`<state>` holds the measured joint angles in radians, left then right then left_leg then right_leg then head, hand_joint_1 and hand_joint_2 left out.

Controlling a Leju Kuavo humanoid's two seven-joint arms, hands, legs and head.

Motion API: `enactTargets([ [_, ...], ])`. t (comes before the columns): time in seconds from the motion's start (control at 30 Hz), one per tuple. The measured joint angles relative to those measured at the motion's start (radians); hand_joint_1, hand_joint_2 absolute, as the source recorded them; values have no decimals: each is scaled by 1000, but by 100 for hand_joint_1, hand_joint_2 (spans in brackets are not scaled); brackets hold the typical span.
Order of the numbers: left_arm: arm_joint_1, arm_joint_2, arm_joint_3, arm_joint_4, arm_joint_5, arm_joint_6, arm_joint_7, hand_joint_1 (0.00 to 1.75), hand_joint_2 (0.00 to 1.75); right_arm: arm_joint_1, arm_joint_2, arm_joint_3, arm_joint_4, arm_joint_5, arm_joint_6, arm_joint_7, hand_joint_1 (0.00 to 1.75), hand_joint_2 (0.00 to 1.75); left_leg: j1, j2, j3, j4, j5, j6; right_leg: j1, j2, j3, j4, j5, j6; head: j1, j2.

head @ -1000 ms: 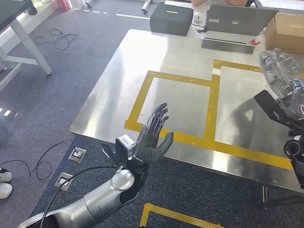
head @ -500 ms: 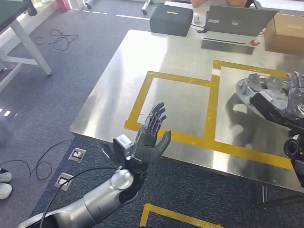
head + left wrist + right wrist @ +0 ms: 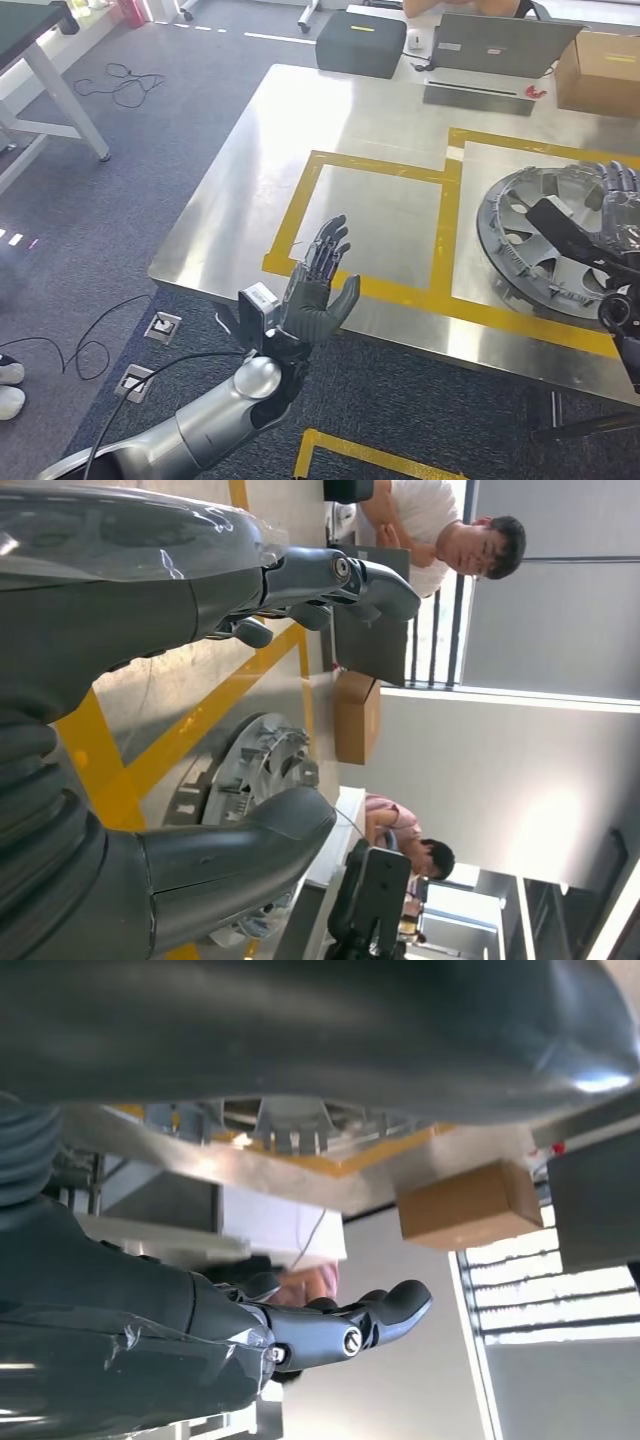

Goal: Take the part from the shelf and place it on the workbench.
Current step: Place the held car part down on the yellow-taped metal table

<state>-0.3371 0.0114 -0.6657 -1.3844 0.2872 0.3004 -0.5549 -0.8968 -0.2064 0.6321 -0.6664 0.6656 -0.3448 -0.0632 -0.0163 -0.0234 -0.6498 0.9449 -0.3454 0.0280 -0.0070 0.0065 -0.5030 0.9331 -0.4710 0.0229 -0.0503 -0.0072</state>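
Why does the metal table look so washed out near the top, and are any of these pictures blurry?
Head view: strong light glares off the steel workbench near the laptop; the wheel-like part is sharp. Left wrist view: the left hand is close and soft, the wall behind overexposed. Right wrist view: a blurred dark surface fills the top, with bright window slats blown out.

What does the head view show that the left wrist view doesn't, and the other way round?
Head view alone: the right hand on the wheel-shaped part, floor cables. Left wrist view alone: two people beyond the table and the wall behind them. Both: the open left hand, the part, yellow tape, the cardboard box.
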Motion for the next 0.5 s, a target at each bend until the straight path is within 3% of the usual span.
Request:
enactTargets([
  [0.17,0,1,0,0,7,4,-4,0,175,2,0,-25,3,-163,82,-48,0,0,0,0,0,0,0,0,0,0,1,0,0,0,0,0],
  [0.33,0,2,0,0,9,4,-8,0,175,3,0,-42,3,-187,89,-57,0,0,0,0,1,0,0,0,0,0,1,0,0,0,0,0],
  [0.47,0,3,0,0,9,6,-9,0,0,6,1,-54,3,-230,105,-73,0,0,0,0,1,0,0,0,0,0,2,0,0,0,0,0],
  [0.5,0,3,0,0,10,8,-9,0,0,9,2,-60,0,-269,118,-85,0,0,0,0,1,0,0,0,0,0,2,0,0,0,0,0],
])
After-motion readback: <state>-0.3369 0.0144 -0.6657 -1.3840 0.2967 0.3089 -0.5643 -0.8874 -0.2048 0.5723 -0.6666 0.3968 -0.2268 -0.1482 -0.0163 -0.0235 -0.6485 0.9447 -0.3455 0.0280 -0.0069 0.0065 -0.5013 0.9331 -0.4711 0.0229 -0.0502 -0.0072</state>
